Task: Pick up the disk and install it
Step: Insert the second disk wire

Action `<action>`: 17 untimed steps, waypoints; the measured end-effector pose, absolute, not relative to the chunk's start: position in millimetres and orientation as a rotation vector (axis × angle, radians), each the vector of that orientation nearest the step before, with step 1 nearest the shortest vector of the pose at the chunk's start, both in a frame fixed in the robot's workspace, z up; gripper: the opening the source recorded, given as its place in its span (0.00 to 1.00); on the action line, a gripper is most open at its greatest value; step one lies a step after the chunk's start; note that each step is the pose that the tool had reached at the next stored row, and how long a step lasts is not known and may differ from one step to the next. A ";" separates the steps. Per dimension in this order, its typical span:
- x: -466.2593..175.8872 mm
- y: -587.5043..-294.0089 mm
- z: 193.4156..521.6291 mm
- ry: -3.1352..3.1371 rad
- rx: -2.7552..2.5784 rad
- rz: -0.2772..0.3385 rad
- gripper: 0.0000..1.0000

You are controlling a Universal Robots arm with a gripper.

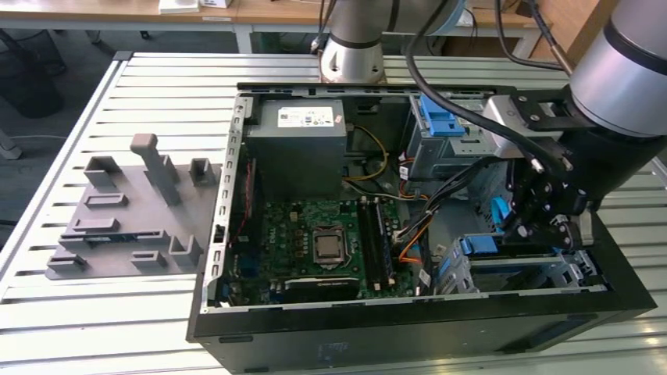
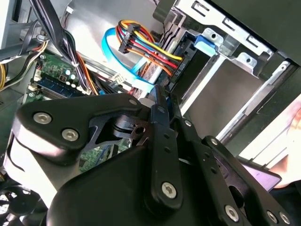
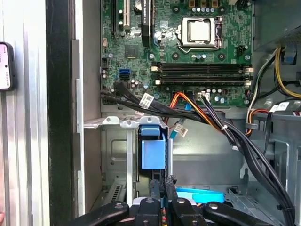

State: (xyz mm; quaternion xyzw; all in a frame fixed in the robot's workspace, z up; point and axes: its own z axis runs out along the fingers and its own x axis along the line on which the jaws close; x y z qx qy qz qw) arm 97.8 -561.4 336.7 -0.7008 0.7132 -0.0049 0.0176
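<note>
The disk's blue bracket point(image 3: 153, 146) stands in a slot of the grey lower drive bay point(image 3: 113, 150). This bay sits in the open computer case's front corner, on the exterior view's right. The same blue bracket point(image 1: 479, 244) point(image 2: 207, 40) shows in the other two views. The disk's silver body is hidden inside the bay. My gripper point(image 3: 163, 184) hangs over the bay, in line with the bracket. Its black fingertips are nearly closed, most likely with something thin between them. In the exterior view the gripper point(image 1: 555, 231) is low inside the case, right at the bay.
Orange, black and light blue cables point(image 3: 202, 110) run past the bay toward the motherboard point(image 1: 323, 242). An upper grey bay carries a blue latch point(image 1: 438, 117). A grey fixture block point(image 1: 125, 211) lies on the slatted table at the exterior view's left. A dark phone-like device point(image 2: 263, 176) rests beyond the case wall.
</note>
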 end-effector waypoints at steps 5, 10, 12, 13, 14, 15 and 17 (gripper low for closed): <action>99.9 -561.4 336.0 2.215 -2.176 -0.013 0.16; 100.6 -561.5 335.5 2.215 -2.175 -0.013 0.16; 100.8 -561.5 335.0 2.215 -2.174 -0.011 0.16; 100.8 -561.5 334.9 2.215 -2.174 -0.011 0.16; 100.9 -561.4 334.7 2.214 -2.174 -0.010 0.16; 100.9 -561.4 334.5 2.214 -2.174 -0.010 0.16; 100.9 -561.5 334.2 2.214 -2.173 -0.009 0.16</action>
